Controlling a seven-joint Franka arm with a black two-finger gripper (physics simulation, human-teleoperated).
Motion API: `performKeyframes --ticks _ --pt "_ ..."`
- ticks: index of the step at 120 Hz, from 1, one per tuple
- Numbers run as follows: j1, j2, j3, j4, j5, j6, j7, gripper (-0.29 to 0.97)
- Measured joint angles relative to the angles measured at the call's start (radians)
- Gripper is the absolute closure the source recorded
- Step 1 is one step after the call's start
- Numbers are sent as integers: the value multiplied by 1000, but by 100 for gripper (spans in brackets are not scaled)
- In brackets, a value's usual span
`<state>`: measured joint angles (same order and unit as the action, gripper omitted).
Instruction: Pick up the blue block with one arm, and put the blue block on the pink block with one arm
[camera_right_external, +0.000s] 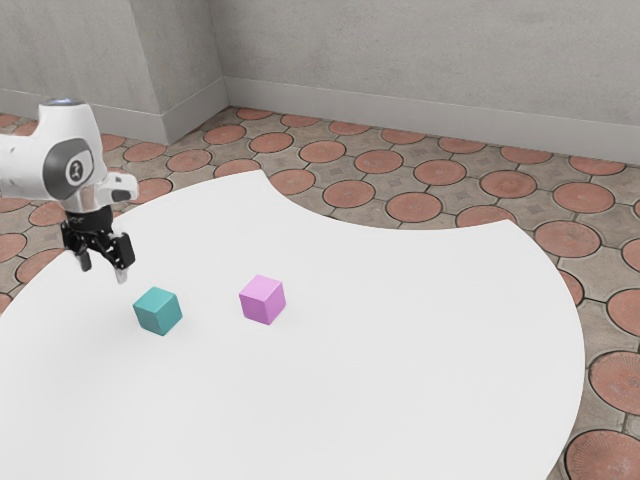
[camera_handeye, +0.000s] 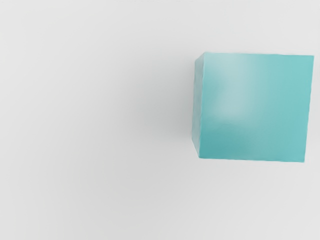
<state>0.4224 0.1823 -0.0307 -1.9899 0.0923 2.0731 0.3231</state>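
— Which step was this?
— Approach. The end effector (camera_right_external: 104, 266) hung released and empty near the blue block (camera_right_external: 158, 310), which sat on the worktop (camera_right_external: 400, 340), apart from the pink block (camera_right_external: 262, 299).
— Next?
— Likely centring above it, then descending.

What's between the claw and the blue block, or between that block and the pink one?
Nothing visible. The black two-finger claw hangs open to the exterior view's left of the teal-blue cube, with only bare white table between. The pink cube sits apart on its other side, that gap bare too.
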Motion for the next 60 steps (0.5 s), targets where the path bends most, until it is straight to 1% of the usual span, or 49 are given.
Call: performKeyframes --ticks 14,29,60 --pt "-3 4 0 -26 3 49 19 0" --pt "-29 17 0 -37 4 91 35 0" --pt "-60 52 -1 -38 3 128 59 0"
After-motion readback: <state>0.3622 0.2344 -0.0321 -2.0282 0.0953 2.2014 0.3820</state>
